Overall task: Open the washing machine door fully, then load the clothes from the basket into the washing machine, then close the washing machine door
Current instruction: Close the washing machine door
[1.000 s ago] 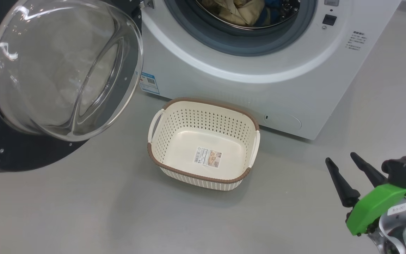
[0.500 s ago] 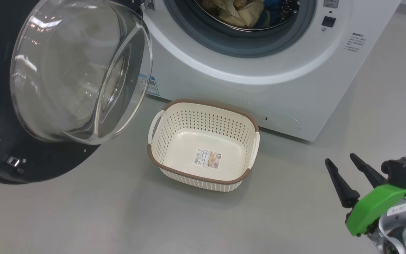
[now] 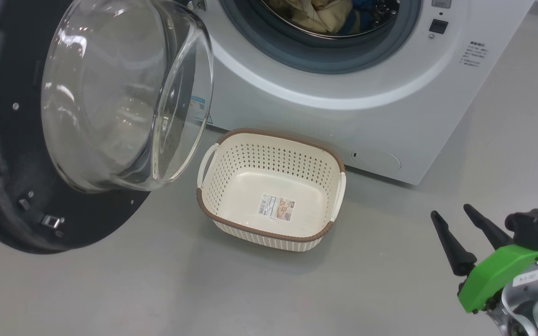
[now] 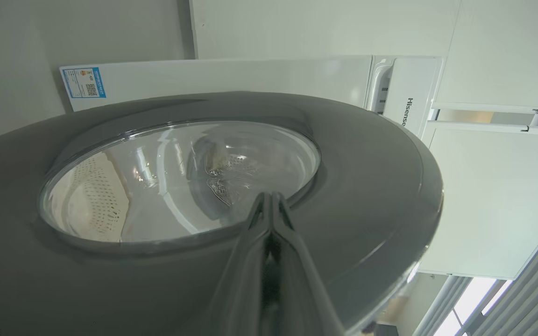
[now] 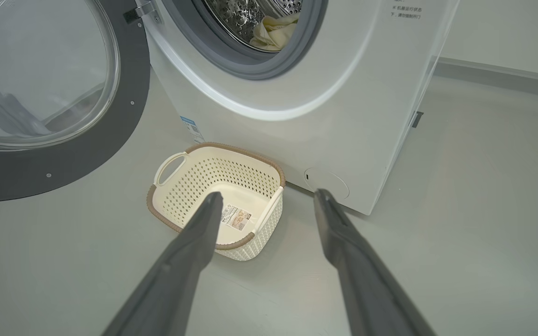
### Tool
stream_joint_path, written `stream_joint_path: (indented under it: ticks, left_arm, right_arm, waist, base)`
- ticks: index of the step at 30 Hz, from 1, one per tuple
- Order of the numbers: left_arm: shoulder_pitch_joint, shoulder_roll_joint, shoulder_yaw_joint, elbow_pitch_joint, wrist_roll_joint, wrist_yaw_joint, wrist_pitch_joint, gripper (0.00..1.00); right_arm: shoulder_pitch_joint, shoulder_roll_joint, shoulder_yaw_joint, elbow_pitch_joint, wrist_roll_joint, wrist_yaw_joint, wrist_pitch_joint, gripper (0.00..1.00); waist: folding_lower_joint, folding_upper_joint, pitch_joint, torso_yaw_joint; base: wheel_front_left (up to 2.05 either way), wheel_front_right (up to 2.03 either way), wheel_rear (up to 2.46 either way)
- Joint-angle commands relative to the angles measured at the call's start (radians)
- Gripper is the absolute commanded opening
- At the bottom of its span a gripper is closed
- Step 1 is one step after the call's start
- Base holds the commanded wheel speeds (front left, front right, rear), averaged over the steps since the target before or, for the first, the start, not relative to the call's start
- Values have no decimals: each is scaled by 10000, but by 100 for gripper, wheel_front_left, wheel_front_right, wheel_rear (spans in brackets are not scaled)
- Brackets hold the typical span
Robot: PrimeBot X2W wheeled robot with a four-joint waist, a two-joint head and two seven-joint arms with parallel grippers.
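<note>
Basket (image 3: 269, 158) before washing machine (image 3: 297, 116); clothes (image 3: 318, 16) inside it; door (image 3: 124, 93) swung open at its left; left gripper (image 4: 269, 196) closed, at door; right gripper (image 3: 451, 211) open.

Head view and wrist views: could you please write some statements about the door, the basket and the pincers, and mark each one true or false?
1. The clothes lie inside the machine. True.
2. The basket holds no garment. True.
3. The door is shut. False: it stands open.
4. The right pincer grips a garment. False: it is open and empty.
5. The left pincer is shut. True.
</note>
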Motion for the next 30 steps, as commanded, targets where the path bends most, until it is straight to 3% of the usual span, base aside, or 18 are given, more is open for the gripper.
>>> stream_joint_path:
  ticks: [1,14,30]
  left_arm:
    - [-81,391,140,-606,-146,71,266,0]
    - [396,-206,-218,-2545,-658,415,1434,0]
    - [617,-1172,-730,-4179,-904,910,1767,0]
  right_arm:
    - [-293,-163,147,-291,43,0,-115,100]
    - [-436,-58,207,-141,41,0,-258,100]
    - [-679,89,336,79,103,0,-535,100]
  waist:
    - [0,0,27,-9]
    - [0,0,73,-156]
    - [0,0,141,-679]
  base:
    - [0,0,0]
    - [0,0,0]
    - [0,0,0]
